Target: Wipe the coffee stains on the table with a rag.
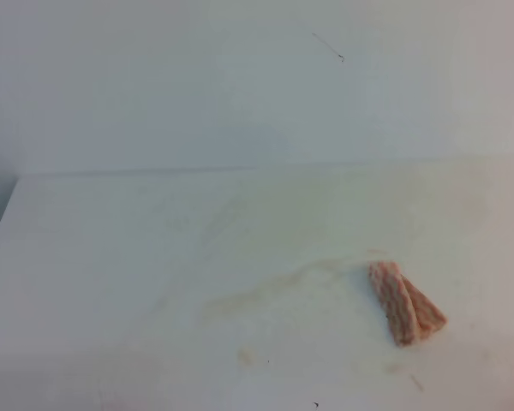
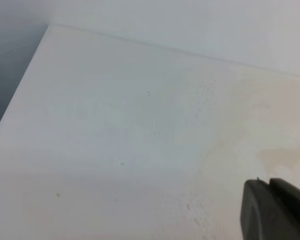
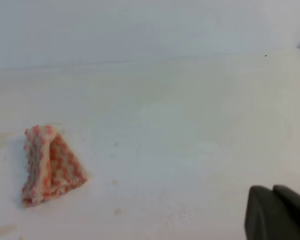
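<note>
The pinkish-orange striped rag (image 1: 407, 301) lies crumpled on the white table (image 1: 111, 257) at the right, with nothing touching it. Faint brownish coffee stains (image 1: 265, 291) smear across the table from the rag's left side toward the middle. No gripper shows in the exterior high view. The right wrist view has the rag (image 3: 50, 165) at the left, far from my right gripper (image 3: 272, 192), whose dark fingers are pressed together and hold nothing. In the left wrist view my left gripper (image 2: 269, 187) is also shut and holds nothing, hovering over the table near a pale tan stain (image 2: 285, 155).
The table's left edge (image 1: 0, 231) drops off to a dark gap. A pale wall (image 1: 240, 86) rises directly behind the table's far edge. Small brown specks (image 1: 247, 355) dot the table near its front.
</note>
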Robot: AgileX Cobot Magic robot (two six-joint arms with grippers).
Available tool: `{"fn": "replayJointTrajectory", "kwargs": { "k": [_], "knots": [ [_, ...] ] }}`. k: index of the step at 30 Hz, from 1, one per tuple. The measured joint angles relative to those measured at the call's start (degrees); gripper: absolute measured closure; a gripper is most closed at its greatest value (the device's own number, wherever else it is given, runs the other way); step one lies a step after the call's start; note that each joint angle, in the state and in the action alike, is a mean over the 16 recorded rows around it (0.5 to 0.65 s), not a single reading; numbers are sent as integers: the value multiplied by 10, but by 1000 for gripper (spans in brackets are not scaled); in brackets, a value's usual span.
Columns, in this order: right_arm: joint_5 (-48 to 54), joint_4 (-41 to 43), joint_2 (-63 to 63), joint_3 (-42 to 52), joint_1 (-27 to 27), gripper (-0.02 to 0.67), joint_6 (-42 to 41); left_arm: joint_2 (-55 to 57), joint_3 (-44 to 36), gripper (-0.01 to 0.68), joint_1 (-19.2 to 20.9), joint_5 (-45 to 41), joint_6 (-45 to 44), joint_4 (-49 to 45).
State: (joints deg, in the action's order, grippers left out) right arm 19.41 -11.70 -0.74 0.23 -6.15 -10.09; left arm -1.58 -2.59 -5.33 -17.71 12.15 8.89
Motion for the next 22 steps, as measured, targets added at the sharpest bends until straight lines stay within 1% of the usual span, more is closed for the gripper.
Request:
{"fn": "replayJointTrajectory", "kwargs": {
  "k": [22],
  "knots": [
    [-2,0,-2,3,0,651,0,4,6,672,0,-2,0,0]
  ]
}}
